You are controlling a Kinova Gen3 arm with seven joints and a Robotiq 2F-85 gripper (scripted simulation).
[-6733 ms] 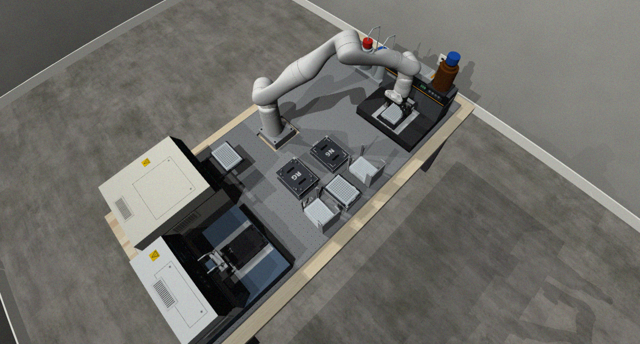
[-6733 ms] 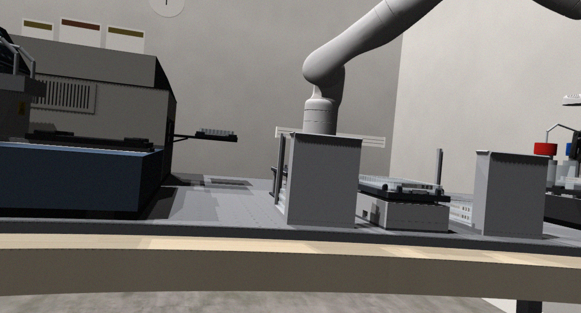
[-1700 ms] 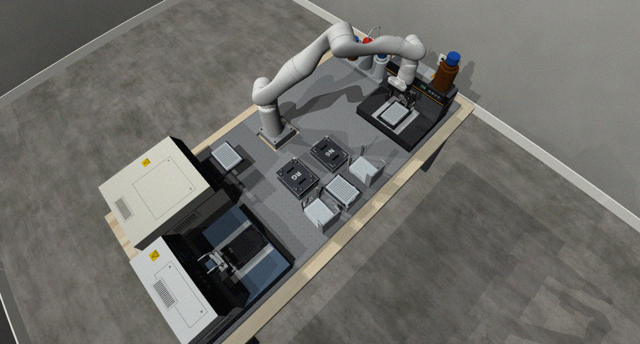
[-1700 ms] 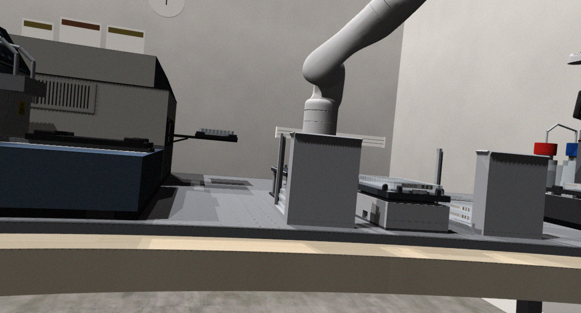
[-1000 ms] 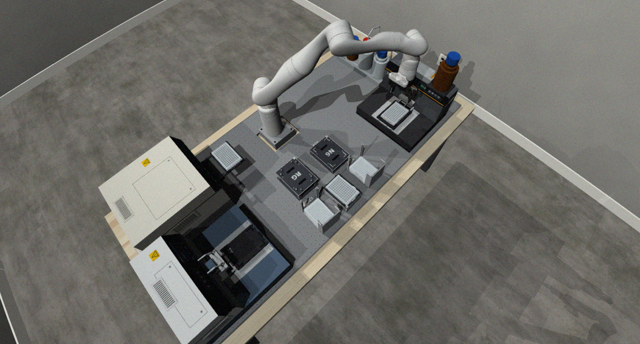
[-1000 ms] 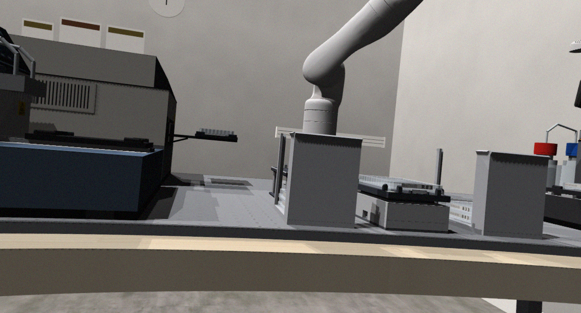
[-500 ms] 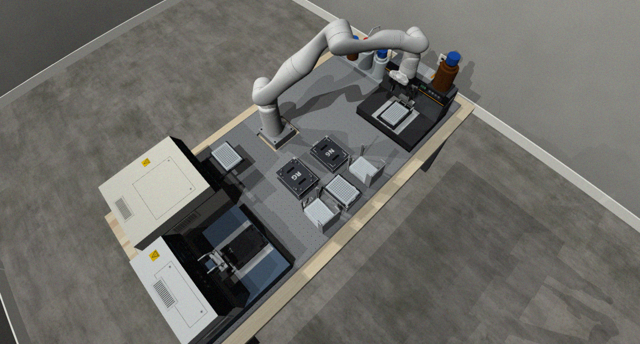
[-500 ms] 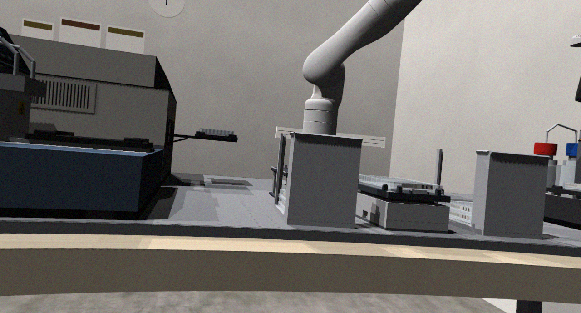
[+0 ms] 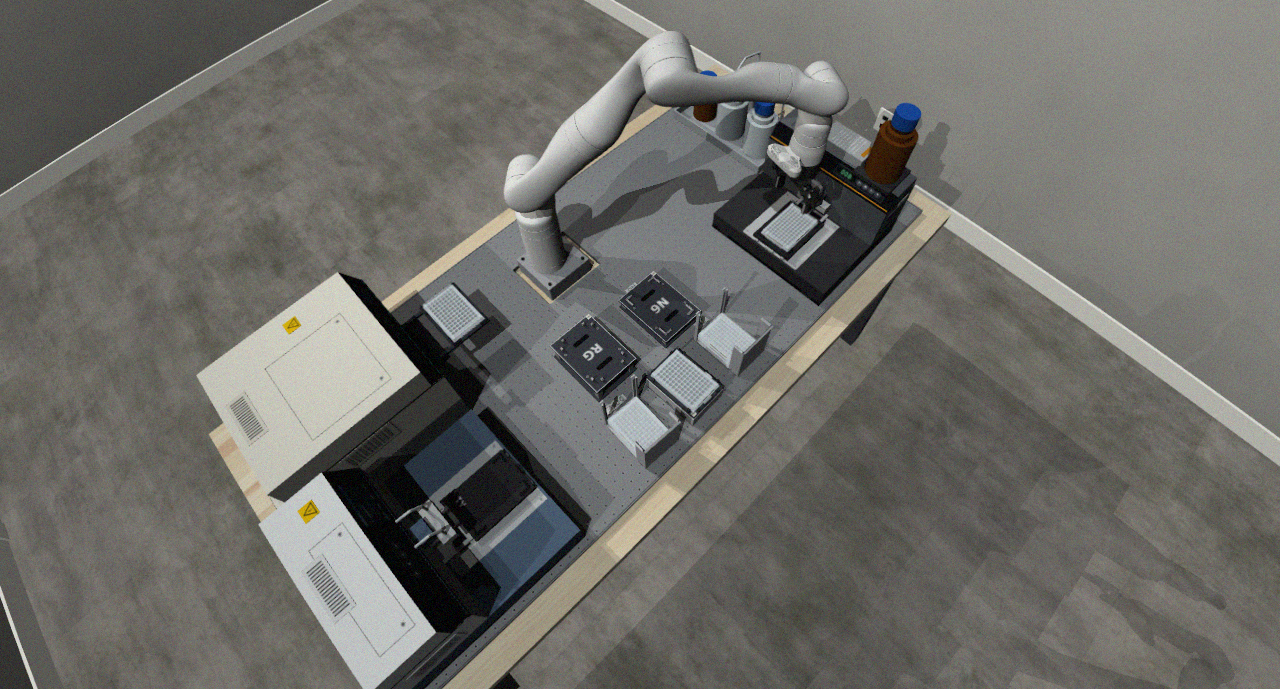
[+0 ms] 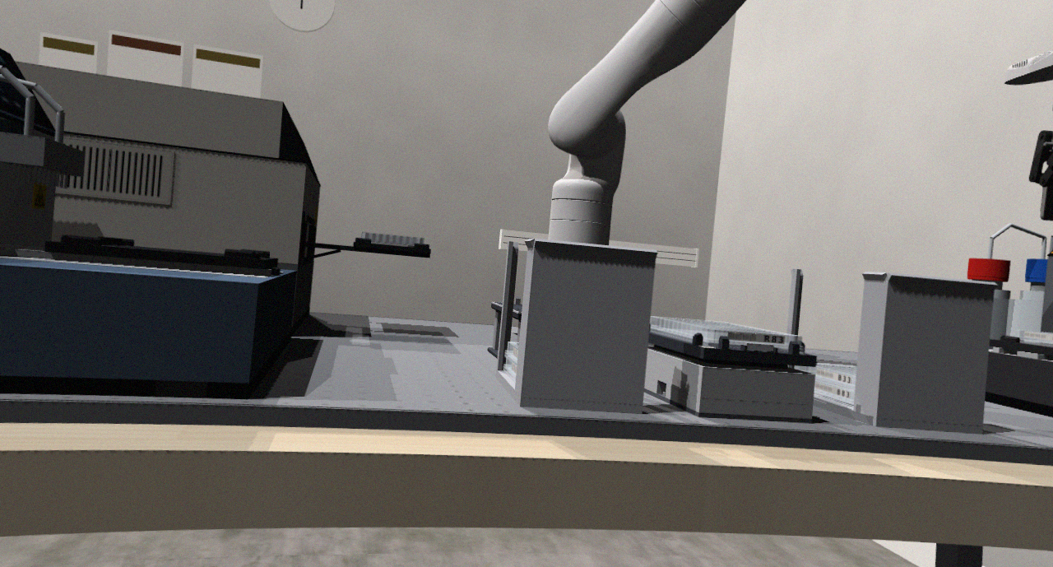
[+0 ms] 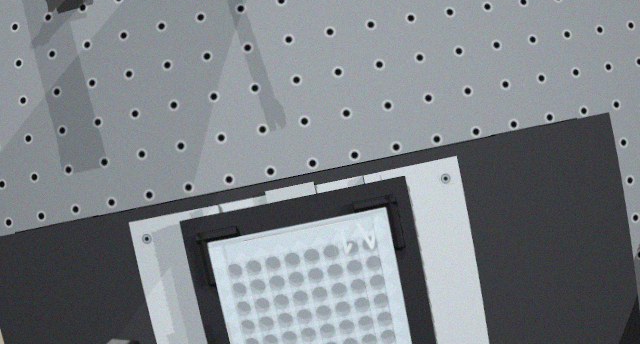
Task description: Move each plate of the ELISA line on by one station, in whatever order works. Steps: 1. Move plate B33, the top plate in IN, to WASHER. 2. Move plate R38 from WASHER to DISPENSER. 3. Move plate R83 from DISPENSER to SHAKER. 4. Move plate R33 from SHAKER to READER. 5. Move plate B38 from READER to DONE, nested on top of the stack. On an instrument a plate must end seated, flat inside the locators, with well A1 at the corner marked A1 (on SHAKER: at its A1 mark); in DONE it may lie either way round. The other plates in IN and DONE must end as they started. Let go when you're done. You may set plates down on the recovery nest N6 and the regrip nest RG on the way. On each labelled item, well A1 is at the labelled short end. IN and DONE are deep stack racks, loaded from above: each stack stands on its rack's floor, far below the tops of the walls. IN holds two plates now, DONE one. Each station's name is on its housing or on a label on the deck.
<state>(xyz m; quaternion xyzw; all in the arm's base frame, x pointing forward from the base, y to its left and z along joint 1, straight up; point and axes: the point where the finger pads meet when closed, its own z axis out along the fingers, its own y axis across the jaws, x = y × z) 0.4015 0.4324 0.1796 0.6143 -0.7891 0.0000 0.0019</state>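
My gripper (image 9: 810, 203) is open and empty. It hovers above the far end of a white well plate (image 9: 789, 226) seated in the black nest of the instrument with bottles at the far right of the deck. The wrist view shows that plate's end (image 11: 310, 284) between two locators, with an A1 mark (image 11: 361, 244) at its corner; my fingers are out of that view. Plate R83 (image 10: 725, 333) sits on the small grey base between the two racks. Another plate (image 9: 452, 311) lies on the tray of the beige instrument. The right rack (image 10: 924, 350) shows a label reading B33 (image 10: 843, 378).
Nests RG (image 9: 594, 354) and N6 (image 9: 660, 307) stand bare mid-deck. A second rack (image 9: 642, 425) holds a plate. The blue instrument's black nest (image 9: 487, 497) holds no plate. A brown bottle (image 9: 892, 145) and smaller bottles (image 9: 747, 116) stand close behind my wrist.
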